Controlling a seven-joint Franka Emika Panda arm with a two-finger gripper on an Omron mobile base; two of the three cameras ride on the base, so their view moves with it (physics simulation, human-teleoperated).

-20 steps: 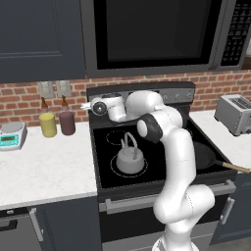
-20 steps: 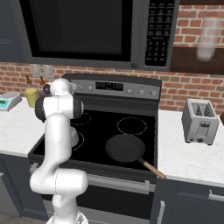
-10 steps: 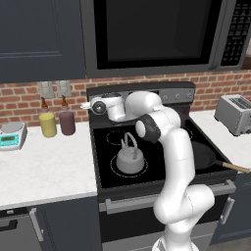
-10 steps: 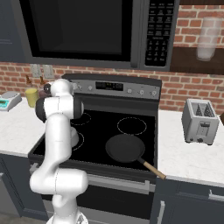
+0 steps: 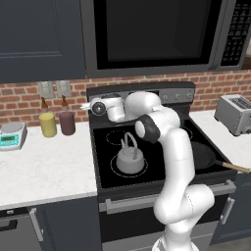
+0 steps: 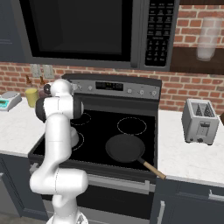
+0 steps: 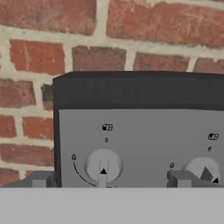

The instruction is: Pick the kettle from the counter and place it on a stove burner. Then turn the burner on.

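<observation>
The kettle point(image 5: 130, 158) sits on the stove burner point(image 5: 113, 169), the big white ring at the front left of the black glass top. Its thin loop handle stands straight up. Nothing is holding it. From the right base view my own white arm hides most of it.

My pincer point(image 7: 107, 179) is up at the back of the stove, close to the grey knob panel point(image 7: 144, 144). Its two little tips are wide apart and they hold nothing. One tip point(image 7: 39, 180) is low at the left and the other point(image 7: 180, 178) is low at the right. Between them I see a round grey knob point(image 7: 103, 165) with a small dark arrow on it. I cannot tell if a tip touches it. A second knob point(image 7: 204, 169) is just beside the right tip. Red bricks point(image 7: 65, 26) are behind the panel.

In the left base view my hand point(image 5: 104, 107) points to the left, at the left end of the panel.

A flat dark frying pan point(image 6: 125, 148) lies on the right side of the stove, well apart from the kettle. Its wooden handle sticks out over the front edge.

The counter point(image 5: 44, 164) to the left of the stove is white. A yellow cup point(image 5: 48, 124) and a dark purple cup point(image 5: 66, 123) stand near the wall there, side by side. A small scale point(image 5: 11, 135) sits further left. A silver toaster point(image 6: 199, 121) stands on the counter to the right of the stove. A big black microwave point(image 5: 157, 34) hangs above the stove.
</observation>
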